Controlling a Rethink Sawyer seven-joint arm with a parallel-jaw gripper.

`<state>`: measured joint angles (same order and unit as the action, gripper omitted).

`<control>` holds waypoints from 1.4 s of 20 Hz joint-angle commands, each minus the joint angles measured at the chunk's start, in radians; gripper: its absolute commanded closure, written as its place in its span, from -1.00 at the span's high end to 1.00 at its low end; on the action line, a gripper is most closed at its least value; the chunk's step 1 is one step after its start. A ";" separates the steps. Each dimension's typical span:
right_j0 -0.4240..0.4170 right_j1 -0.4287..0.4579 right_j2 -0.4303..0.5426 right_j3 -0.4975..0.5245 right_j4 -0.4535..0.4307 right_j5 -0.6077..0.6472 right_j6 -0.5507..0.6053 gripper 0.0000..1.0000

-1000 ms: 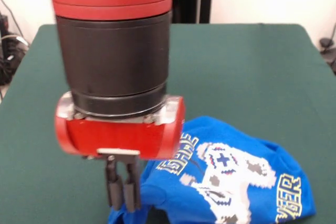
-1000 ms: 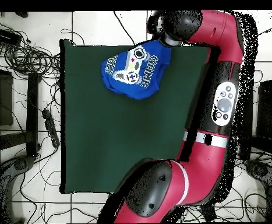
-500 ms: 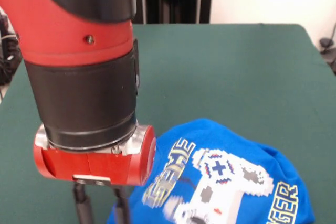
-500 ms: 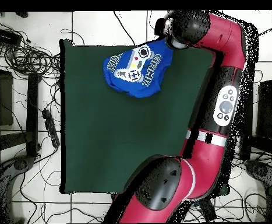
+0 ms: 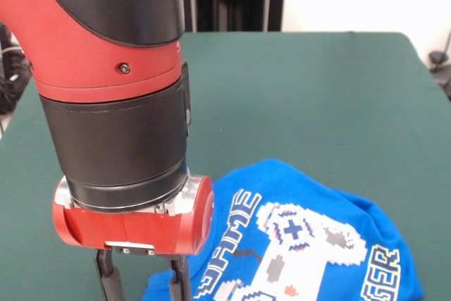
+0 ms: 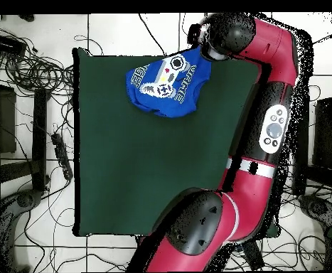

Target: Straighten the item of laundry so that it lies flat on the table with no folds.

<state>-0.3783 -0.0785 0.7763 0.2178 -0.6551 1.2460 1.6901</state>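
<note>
Most of the front view is being taken up by the dark green felt table (image 5: 317, 103), which is running back to a pale wall with a black stand rising behind it. The overhead view is showing what the front one cannot: the table (image 6: 147, 156) is sitting on a white tiled floor (image 6: 26, 249), with tangled cables (image 6: 33, 64) lying along one side and a power strip (image 6: 60, 153) beside the table's edge. The blue T-shirt (image 5: 310, 237) is lying bunched near the front edge of the table, its white pixel controller print and yellow-outlined lettering facing up (the cloth is rumpled, not flat). From above, the T-shirt (image 6: 165, 82) is sitting at the table's top edge, about midway along, with the red and black arm (image 6: 268, 128) bending round the table's side and covering its corner. In the front view the gripper (image 5: 142, 283) is hanging just beside the shirt's edge, its two dark fingers (image 5: 106, 280) standing apart with a clear gap between them and nothing gripped, their tips running off the bottom edge.
</note>
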 commanded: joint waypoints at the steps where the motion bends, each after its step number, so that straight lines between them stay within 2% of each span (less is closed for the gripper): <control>1: 0.023 -0.029 0.012 0.137 0.015 0.004 -0.080 1.00; 4: 0.024 -0.079 -0.094 0.269 0.080 -0.065 0.040 1.00; 10: 0.037 -0.174 -0.231 0.476 0.149 -0.134 0.230 1.00; 17: 0.063 -0.235 -0.317 0.590 0.203 -0.168 0.336 1.00; 28: 0.096 -0.236 -0.409 0.686 0.296 -0.245 0.394 1.00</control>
<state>-0.3332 -0.3228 0.4178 0.6559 -0.4078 1.0639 1.7558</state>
